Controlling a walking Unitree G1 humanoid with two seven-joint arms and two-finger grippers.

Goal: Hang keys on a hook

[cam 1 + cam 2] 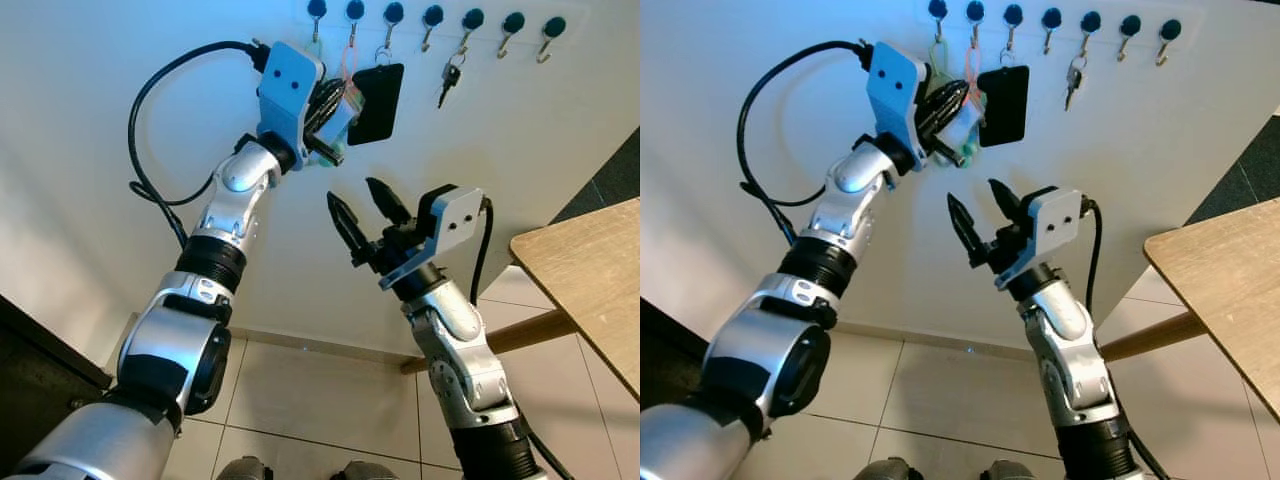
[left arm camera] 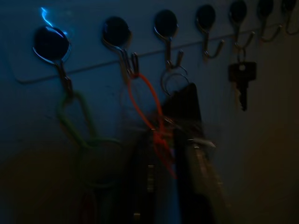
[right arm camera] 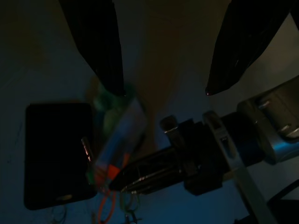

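Nearest, on the right: corner of a light wooden table (image 1: 590, 290) over pale floor tiles (image 1: 300, 385), well clear of the work.

Next, right gripper (image 1: 352, 192): idle below the hooks, 2 black fingers spread wide, holding nothing, just under the left one.

Higher and closer to the white wall (image 1: 100, 120), left gripper (image 1: 330, 112): raised to the hook row, fingers pressed together and apparently pinching a tagged bunch of keys with cord loops (image 1: 962, 130).

On the wall, a row of 7 dark round-headed metal hooks (image 1: 432, 15). In the left wrist view, reads as a thin green cord loop (image 2: 74, 116) over hook 1 and a thin orange cord loop (image 2: 145, 107) over hook 2, counting from the left; blurred, so not certain.

Judged as the end of the hanging step. Calls next for a gentle opening of the left fingers, then a straight pull-back without dragging either loop off.

In the way: a flat black rectangular fob (image 1: 377, 103) on hook 3, just beside the bunch, easily knocked. Farther right, a small silver key with a black head (image 1: 449, 80), well apart.
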